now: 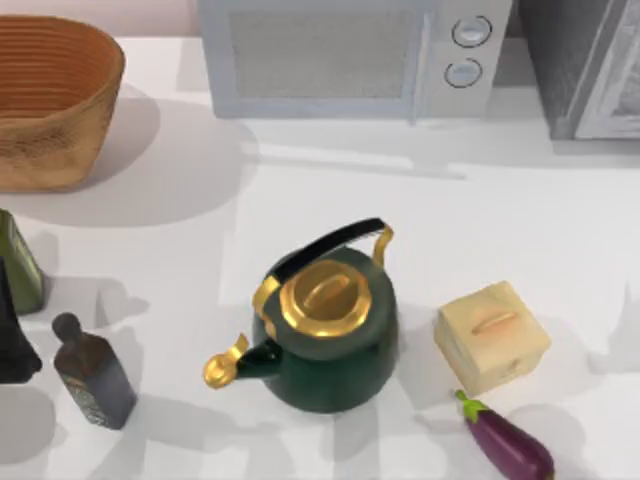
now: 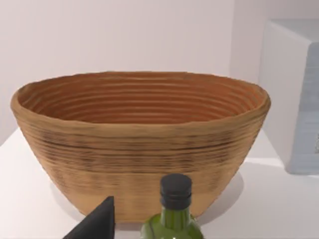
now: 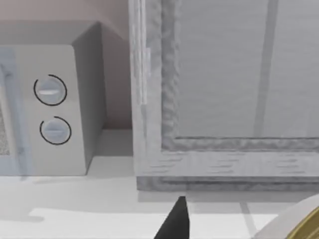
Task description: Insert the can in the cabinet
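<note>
The cabinet (image 1: 585, 65) is the grey mottled unit at the table's back right, with a pale framed door. In the right wrist view the cabinet (image 3: 224, 89) stands close ahead with its door panel flat against the frame. One dark fingertip (image 3: 175, 224) of my right gripper pokes in low before it. A pale rounded edge with a gold patch (image 3: 305, 224) shows at that view's corner; it may be the can, but I cannot tell. My left gripper (image 1: 10, 335) hangs at the table's left edge, and one of its dark fingertips (image 2: 99, 221) shows beside the green bottle (image 2: 174, 219).
A white microwave (image 1: 350, 55) with two knobs stands at the back beside the cabinet. A wicker basket (image 1: 50, 100) sits back left. A green and gold kettle (image 1: 325, 330), a tan box (image 1: 492, 335), an eggplant (image 1: 508, 442) and a dark stoppered bottle (image 1: 92, 372) crowd the front.
</note>
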Robot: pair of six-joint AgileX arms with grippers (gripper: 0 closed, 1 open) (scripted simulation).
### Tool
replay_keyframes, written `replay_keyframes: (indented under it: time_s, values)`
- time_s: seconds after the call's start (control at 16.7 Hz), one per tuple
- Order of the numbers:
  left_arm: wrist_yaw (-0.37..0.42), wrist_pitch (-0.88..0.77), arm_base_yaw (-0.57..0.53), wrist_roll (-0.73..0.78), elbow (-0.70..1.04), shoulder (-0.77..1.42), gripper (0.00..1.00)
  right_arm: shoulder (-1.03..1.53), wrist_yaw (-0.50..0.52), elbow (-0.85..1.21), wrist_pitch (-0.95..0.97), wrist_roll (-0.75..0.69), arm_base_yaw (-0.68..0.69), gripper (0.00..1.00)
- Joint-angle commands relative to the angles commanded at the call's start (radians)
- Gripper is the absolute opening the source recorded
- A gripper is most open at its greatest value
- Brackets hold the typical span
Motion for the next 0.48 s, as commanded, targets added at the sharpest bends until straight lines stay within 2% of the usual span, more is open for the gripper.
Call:
replay_keyframes:
  time_s: [0.48]
  values:
    - [0.000,0.000,0.000,0.000,0.000,0.000,1.00,-0.071,-0.001,-0.025,-0.035,0.001,0.000,0.00]
